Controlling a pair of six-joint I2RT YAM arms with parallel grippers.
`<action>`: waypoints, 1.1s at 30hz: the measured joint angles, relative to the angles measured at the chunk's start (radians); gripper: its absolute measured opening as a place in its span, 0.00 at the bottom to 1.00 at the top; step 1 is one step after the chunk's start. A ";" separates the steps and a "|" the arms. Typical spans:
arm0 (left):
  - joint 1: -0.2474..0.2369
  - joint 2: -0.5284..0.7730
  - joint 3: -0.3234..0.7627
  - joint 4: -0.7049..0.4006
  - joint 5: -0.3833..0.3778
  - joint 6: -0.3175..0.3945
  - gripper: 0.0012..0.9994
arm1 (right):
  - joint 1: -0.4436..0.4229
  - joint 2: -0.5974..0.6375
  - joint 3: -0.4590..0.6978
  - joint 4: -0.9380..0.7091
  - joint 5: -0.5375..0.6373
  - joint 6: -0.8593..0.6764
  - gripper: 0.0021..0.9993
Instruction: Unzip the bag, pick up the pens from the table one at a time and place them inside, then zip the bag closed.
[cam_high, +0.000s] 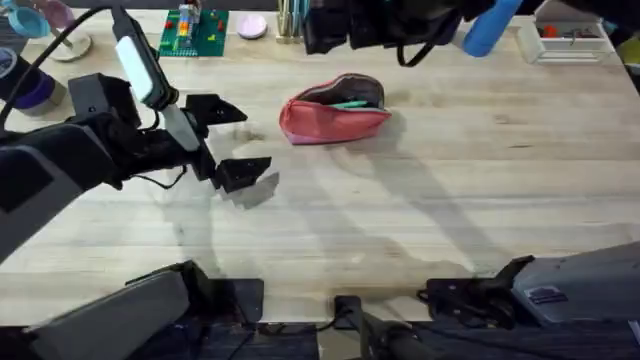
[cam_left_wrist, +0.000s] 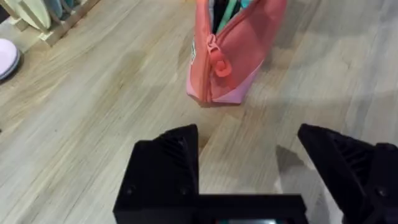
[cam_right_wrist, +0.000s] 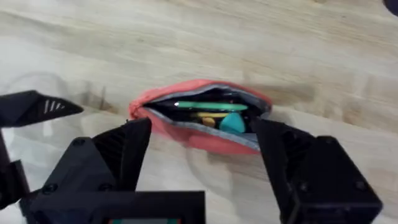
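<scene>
Salmon-pink fabric marks the bag (cam_high: 335, 113), which lies on the table (cam_high: 450, 190) with its zipper undone and its mouth gaping upward. Inside the opening a light green pen (cam_high: 350, 103) shows against the dark lining; in the right wrist view the same pen (cam_right_wrist: 202, 106) lies lengthwise in the mouth, with teal and yellowish items beside it that are too bunched to tell apart.

Just off the bag's near end, on its zipper-pull side, is the left gripper (cam_high: 238, 140). Its two black fingers are spread wide, with nothing between them, and the bag sits a short way beyond the fingertips, not touching them. From the left wrist camera the bag (cam_left_wrist: 233, 53) stands straight ahead of the gap in the left gripper (cam_left_wrist: 249, 155), end-on, and the pink zipper pull (cam_left_wrist: 217, 59) hangs down that near end, facing the fingers. One spread finger (cam_left_wrist: 180, 149) frames bare wood on its side of the gap.

Above the bag hangs the right gripper (cam_right_wrist: 202, 146), looking down into the open mouth. Its black fingers are also held well apart and grip nothing; the bag (cam_right_wrist: 199, 118) lies beyond and between them. At the edge of that same view, beside the bag's end, a finger of the left gripper (cam_right_wrist: 37, 107) shows above the wood.
</scene>
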 joint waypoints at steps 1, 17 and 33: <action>0.000 0.000 0.000 0.000 0.002 0.000 1.00 | 0.011 0.000 0.000 0.000 0.000 0.001 0.99; 0.000 0.000 0.000 0.000 0.010 0.000 1.00 | 0.221 0.000 0.000 -0.038 0.000 0.371 1.00; 0.000 0.000 0.000 0.000 0.010 0.000 1.00 | 0.362 0.074 0.000 -0.042 0.185 0.720 1.00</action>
